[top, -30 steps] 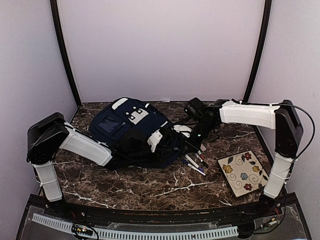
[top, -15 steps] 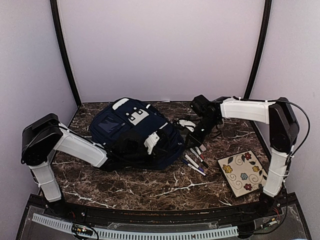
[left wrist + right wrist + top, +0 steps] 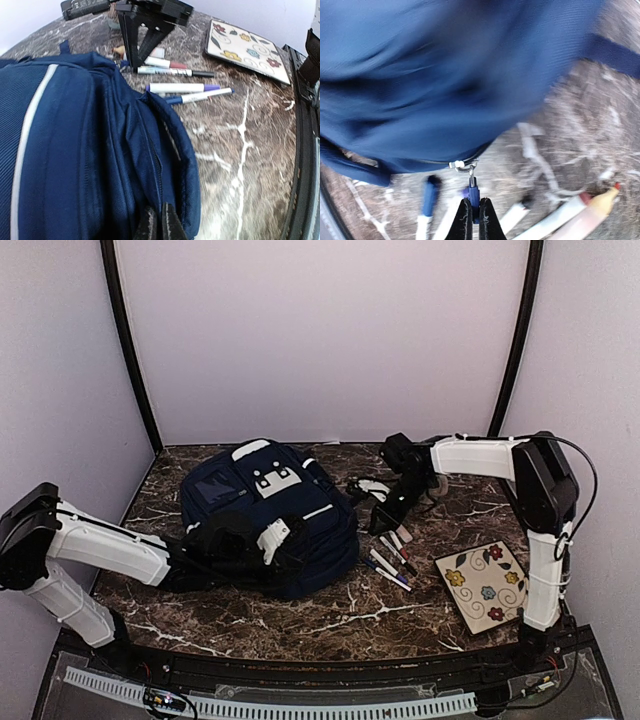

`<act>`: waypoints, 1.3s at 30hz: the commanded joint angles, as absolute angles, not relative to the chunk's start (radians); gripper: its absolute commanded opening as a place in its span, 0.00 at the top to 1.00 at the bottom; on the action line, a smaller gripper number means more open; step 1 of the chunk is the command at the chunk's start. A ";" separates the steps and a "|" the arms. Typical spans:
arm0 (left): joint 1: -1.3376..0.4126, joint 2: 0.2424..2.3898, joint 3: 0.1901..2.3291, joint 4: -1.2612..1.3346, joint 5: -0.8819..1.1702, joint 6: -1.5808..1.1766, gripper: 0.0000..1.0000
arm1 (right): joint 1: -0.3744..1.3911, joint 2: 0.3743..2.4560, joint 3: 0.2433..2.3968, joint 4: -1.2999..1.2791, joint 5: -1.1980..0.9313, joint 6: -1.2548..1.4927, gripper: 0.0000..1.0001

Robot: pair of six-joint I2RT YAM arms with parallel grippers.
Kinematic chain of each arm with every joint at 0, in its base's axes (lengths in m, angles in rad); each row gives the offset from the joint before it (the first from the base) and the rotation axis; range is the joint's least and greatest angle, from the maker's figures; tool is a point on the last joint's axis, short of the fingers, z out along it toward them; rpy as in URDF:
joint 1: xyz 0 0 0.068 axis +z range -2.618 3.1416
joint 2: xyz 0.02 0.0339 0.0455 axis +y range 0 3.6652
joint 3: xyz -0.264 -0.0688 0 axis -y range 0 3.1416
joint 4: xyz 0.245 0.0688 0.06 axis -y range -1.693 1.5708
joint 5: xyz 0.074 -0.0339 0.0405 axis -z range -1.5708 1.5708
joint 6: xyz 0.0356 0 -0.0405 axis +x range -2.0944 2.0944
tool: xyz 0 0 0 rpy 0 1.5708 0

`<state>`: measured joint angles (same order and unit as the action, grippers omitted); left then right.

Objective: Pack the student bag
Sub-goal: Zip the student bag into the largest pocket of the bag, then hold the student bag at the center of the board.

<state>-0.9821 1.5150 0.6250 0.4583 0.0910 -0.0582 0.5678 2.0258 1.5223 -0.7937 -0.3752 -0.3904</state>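
The student bag [image 3: 262, 508], a navy backpack with a white slotted patch, lies flat on the marble table left of centre. My left gripper [image 3: 295, 545] reaches in along the bag's near side. In the left wrist view that left gripper [image 3: 161, 224] is shut on the navy fabric of the bag [image 3: 75, 150] right beside a zip line. My right gripper [image 3: 385, 515] is at the bag's right end. In the right wrist view the right gripper [image 3: 474, 214] pinches the blue zip pull [image 3: 473, 194], whose metal slider sits at the bag's [image 3: 445, 70] lower edge.
Several pens and markers [image 3: 392, 562] lie on the table just right of the bag, also the pens [image 3: 182, 87]. A cream square pad with flowers [image 3: 487, 585] sits at the front right.
My left gripper closed on the bag's fabric, and the left arm drew back towards the left. The right gripper, holding the zip pull throughout, shifted slightly towards the back.
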 commanded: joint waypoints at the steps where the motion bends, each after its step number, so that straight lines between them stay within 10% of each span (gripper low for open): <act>1: -1.007 1.357 0.561 0.238 0.106 -0.127 1.00 | 0.486 2.071 1.546 -0.757 -0.170 -0.352 1.00; 7: -1.008 1.205 0.507 0.113 0.047 -0.162 0.97 | 0.487 2.070 1.547 -0.733 -0.221 -0.342 1.00; 14: -1.009 1.199 0.611 0.100 -0.003 -0.139 0.53 | 0.545 1.994 1.484 -0.722 -0.307 -0.354 1.00; 39: -1.018 1.940 1.192 0.243 -0.184 -0.031 0.52 | 0.601 1.843 1.395 -0.711 -0.373 -0.336 1.00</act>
